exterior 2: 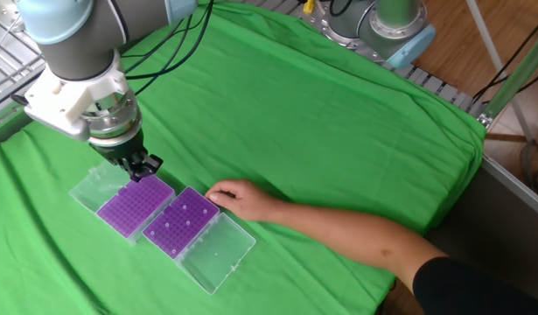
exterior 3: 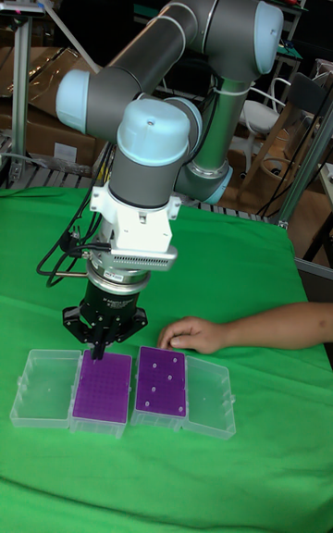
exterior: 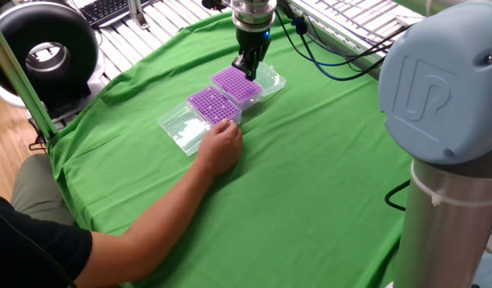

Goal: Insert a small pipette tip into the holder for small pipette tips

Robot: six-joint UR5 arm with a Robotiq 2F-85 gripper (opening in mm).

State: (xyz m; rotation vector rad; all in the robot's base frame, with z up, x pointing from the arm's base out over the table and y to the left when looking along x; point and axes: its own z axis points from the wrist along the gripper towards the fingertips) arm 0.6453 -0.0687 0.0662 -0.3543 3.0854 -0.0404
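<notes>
Hand, fingers narrowed, contents unclear, is hovering at the 12 o'clock edge of the purple plastic tip holder, probably aligning over a hole.

surface: table under a green cloth, cloth wrinkled, hangs over the edges
on cloth, box 1: purple tip rack, clear lid open flat beside it
on cloth, box 2: purple tip rack just beside box 1, clear lid open flat
also on cloth: person's hand, touching box 2's corner
</notes>
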